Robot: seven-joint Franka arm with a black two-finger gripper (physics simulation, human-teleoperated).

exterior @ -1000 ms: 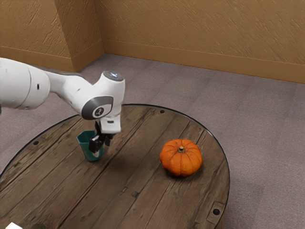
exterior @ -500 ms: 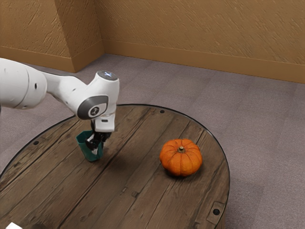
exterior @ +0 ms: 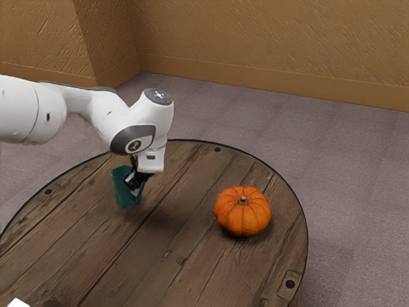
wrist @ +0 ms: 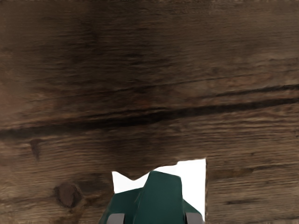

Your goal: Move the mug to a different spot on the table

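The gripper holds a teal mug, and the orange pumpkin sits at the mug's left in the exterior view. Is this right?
No. The pumpkin sits at the mug's right, as the exterior view shows; the gripper holds the mug.

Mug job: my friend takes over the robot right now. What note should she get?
Claw: shut on the teal mug, gripping its wall at the rim.
Mug: upright, at the exterior view's left side of the round wooden table; the pumpkin sits apart, toward the right.
Done: mug grasped.
Left: carry it to another spot on the table, probably clear of the pumpkin, set it down, open the claw.
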